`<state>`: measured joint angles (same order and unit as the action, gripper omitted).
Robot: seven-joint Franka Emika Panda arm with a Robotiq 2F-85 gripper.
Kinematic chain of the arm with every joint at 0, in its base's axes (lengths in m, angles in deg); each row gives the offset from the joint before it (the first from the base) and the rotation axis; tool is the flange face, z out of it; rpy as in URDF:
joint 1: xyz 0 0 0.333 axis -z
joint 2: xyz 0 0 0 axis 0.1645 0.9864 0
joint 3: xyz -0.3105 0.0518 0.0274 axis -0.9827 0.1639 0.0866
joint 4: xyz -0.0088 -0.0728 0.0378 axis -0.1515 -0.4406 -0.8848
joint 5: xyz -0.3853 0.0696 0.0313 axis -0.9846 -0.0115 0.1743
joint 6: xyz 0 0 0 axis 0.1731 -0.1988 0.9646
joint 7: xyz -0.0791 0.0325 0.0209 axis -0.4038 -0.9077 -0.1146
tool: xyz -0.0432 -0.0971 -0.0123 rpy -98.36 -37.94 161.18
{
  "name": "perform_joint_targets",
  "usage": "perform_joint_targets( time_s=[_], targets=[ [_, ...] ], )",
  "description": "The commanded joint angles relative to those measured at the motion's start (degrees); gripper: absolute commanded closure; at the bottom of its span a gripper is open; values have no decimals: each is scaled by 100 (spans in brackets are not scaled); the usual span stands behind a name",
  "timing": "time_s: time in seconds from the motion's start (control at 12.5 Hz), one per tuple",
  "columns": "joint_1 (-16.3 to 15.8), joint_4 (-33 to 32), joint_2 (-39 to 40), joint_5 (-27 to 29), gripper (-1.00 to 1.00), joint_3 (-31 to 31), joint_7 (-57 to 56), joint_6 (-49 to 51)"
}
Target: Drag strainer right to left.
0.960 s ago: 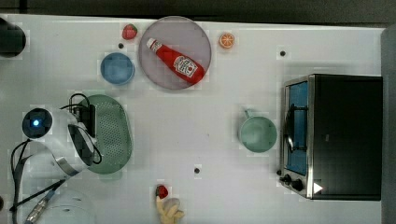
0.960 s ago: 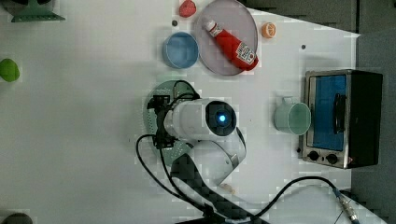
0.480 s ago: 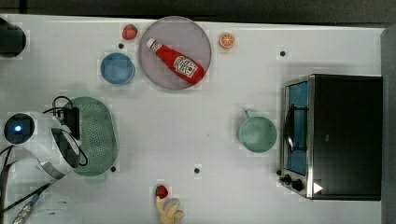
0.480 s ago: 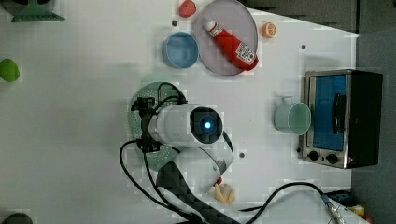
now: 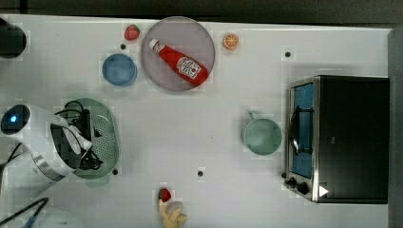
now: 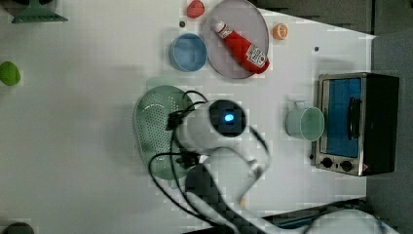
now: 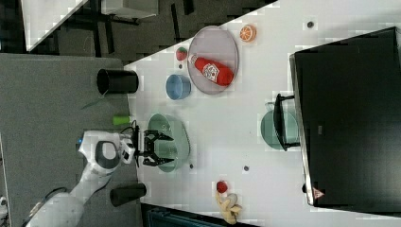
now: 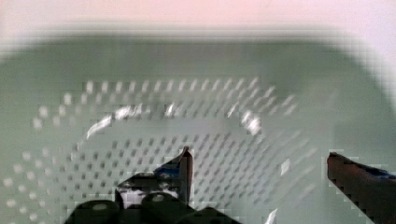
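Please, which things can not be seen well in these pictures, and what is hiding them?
- Strainer: in the top view the arm covers its left side.
- Strainer's right half in the left view: under the arm and its cables.
- Gripper, open: whether its fingers touch the strainer cannot be told in the right view.
- Mug in the right view: partly behind the toaster oven's door handle.
- Wrist view: the strainer's rim is blurred.

White arm (image 6: 204,129), blue light, black cables, black pincer (image 7: 156,149).
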<state>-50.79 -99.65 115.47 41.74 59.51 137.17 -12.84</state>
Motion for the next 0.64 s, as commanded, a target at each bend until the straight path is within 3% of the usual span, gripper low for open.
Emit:
perform_joint_targets(
  time_s=[0.08, 0.48, 0.64],
  targets=[
    [279, 251, -1290, 177, -100, -529, -1546, 691],
    [520, 284, -2886, 146, -100, -1854, -3383, 1606],
    [627, 385, -3347, -139, -100, -2431, -4291, 1903]
  ],
)
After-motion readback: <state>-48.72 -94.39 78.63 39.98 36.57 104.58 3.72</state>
